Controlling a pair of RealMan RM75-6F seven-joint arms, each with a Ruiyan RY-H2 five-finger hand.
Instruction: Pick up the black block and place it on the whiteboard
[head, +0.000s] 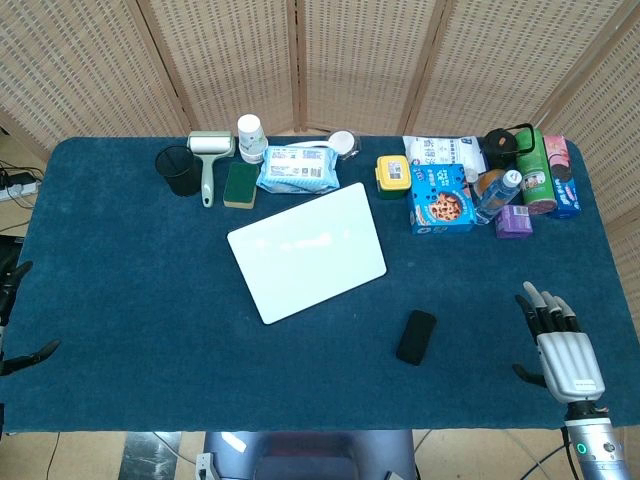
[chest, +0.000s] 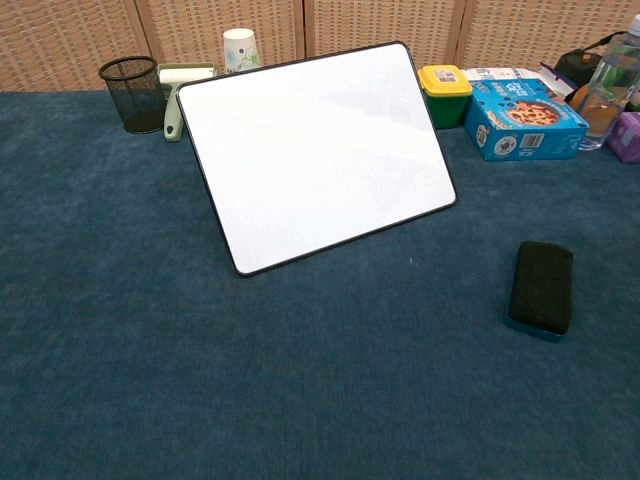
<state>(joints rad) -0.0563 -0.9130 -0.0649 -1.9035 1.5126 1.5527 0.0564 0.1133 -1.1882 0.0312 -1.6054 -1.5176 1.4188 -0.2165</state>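
My right hand (head: 560, 345) is at lower right, fingers spread, empty. I'd reach left to the black block (head: 416, 337), grip across its narrow width, then on to the whiteboard (head: 306, 251) mid-frame. Left hand (head: 12, 310): can't tell.

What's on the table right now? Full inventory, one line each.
black block: 1, black, near edge, right of centre, lying flat
whiteboard: 1, white, table centre, bare
mesh cup: 1, black, back left
lint roller: 1, pale green, beside the mesh cup
sponge: 1, green and yellow, right of the roller
paper cup: 1, white, back row
wipes pack: 1, light blue, behind the whiteboard
yellow box: 1, yellow, back centre-right
cookie box: 1, blue, back right
water bottle: 1, clear, right of the cookie box
purple box: 1, back right
table cover: 1, dark blue
left hand: 1, black, left edge, only partly visible
right hand: 1, grey, near right corner, fingers apart, holding nothing
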